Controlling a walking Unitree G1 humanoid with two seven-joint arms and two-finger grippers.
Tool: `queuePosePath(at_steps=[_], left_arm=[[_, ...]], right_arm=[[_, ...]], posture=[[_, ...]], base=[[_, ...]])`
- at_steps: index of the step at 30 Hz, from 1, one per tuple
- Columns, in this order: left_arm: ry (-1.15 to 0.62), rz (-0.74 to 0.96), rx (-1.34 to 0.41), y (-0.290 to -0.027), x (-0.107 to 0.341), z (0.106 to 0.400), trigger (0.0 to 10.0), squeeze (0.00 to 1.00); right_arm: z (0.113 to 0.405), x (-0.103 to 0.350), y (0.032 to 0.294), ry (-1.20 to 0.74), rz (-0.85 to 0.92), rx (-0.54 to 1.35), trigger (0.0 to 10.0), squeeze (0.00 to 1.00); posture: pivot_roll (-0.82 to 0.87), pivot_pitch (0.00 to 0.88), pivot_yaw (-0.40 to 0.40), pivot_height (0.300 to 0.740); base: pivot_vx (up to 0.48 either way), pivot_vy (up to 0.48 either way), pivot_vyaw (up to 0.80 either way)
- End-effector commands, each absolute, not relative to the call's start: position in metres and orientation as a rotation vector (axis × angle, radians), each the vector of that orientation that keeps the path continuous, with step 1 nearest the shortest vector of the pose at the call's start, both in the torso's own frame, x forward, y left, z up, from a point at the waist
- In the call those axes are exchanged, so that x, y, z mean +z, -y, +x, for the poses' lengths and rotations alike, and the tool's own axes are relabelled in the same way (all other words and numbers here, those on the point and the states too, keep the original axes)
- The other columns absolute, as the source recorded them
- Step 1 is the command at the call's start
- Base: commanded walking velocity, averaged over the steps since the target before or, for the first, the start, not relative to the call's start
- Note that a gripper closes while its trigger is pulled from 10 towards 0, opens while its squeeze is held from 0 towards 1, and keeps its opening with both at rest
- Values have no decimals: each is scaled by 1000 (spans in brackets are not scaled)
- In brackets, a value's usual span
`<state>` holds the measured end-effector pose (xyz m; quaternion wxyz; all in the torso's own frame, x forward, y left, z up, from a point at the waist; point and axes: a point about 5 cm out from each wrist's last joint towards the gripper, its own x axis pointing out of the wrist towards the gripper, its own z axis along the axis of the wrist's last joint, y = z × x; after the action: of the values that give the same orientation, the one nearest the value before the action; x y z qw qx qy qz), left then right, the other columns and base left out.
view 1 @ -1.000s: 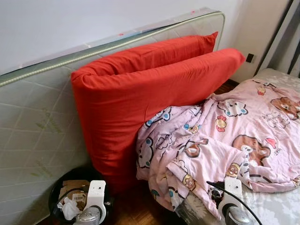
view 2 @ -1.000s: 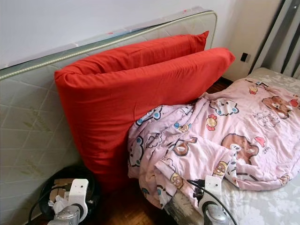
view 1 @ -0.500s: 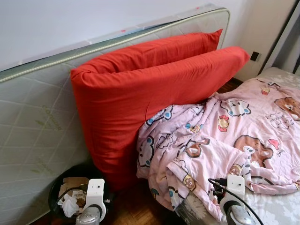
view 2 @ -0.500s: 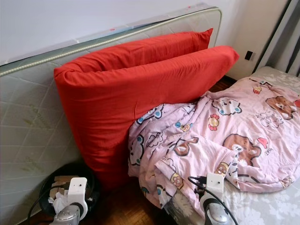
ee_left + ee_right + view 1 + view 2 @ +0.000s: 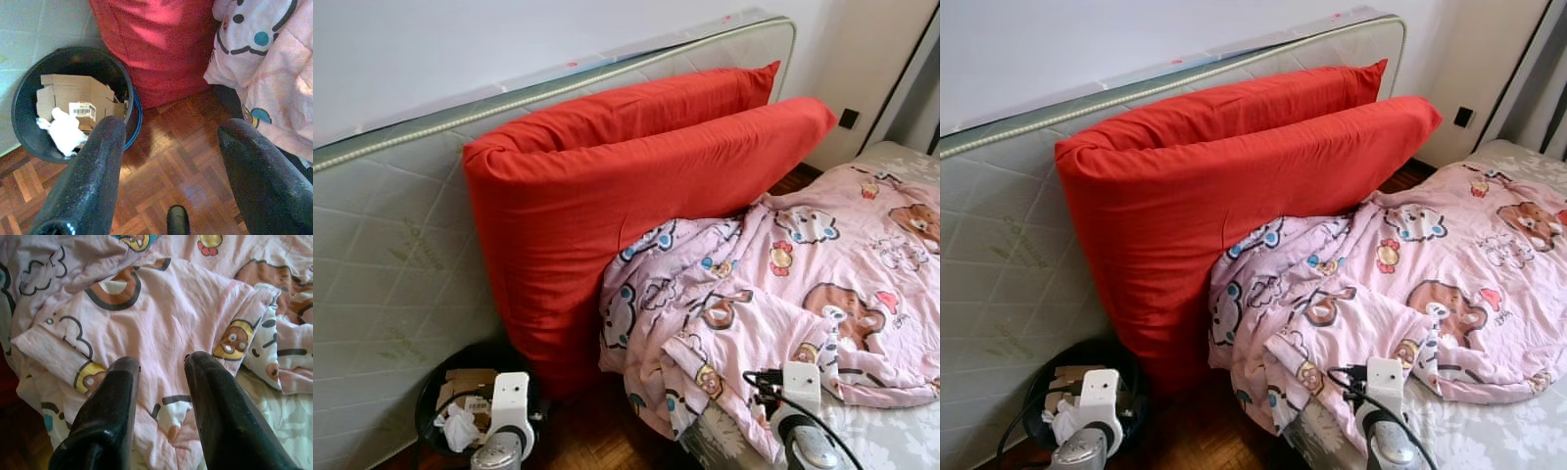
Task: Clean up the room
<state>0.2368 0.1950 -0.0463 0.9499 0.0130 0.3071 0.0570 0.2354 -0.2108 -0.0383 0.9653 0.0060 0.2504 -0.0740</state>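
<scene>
1. You see a pink cartoon-print quilt point(image 5: 773, 304) lying crumpled on the bed point(image 5: 891, 436); one bunched corner spills over the bed's near edge toward the parquet floor point(image 5: 181, 166).
2. A large folded red duvet point(image 5: 607, 196) stands on edge between the quilt and a quilted grey mattress point(image 5: 391, 264), which leans upright against the white wall point(image 5: 460, 49). The quilt presses against the duvet's lower front.
3. A black round waste bin point(image 5: 27, 93) sits on the floor at the foot of the mattress, touching or just beside the duvet's lower corner. Inside you can make out flattened brown cardboard point(image 5: 73, 93) bearing a barcode label, and crumpled white paper point(image 5: 63, 132).
4. Left gripper point(image 5: 171, 142): it hangs above the floor between the bin and the overhanging quilt. Its fingers point(image 5: 98, 166) are spread wide, holding nothing.
5. Right gripper point(image 5: 161, 364): it hovers above the bunched quilt near the bed edge. Its fingers point(image 5: 117, 391) stand a narrow gap apart with no cloth between them; you cannot tell whether the tips touch the fabric.
6. In the head views both wrists show at the lower edge, the left above the bin, the right above the quilt's edge.
7. A dark wall socket point(image 5: 849, 118) sits low on the far wall, beyond the duvet's far end.
</scene>
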Motion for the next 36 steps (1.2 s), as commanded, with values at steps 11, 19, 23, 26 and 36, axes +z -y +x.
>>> queuePosePath(at_steps=[11,19,23,26,36], left_arm=[[-279,26,101,-199,11,291,10000,0],[-143,54,63,-194,34,307,10000,0],[-36,70,34,-186,49,314,10000,0],[-21,73,29,-183,48,312,10000,0],[-11,72,27,-181,48,310,10000,0]], right_arm=[[240,-33,212,-462,2,-158,10000,0],[241,-29,213,-414,25,-169,10000,0],[242,-27,213,-379,34,-179,10000,0],[277,7,205,-209,21,-165,10000,0],[305,48,193,7,-11,-146,10000,0]], posture=[[28,0,19,740],[41,0,16,740],[42,0,20,740],[35,0,27,740],[39,0,25,740]], base=[[0,0,0],[0,0,0],[0,0,0],[0,0,0],[0,0,0]])
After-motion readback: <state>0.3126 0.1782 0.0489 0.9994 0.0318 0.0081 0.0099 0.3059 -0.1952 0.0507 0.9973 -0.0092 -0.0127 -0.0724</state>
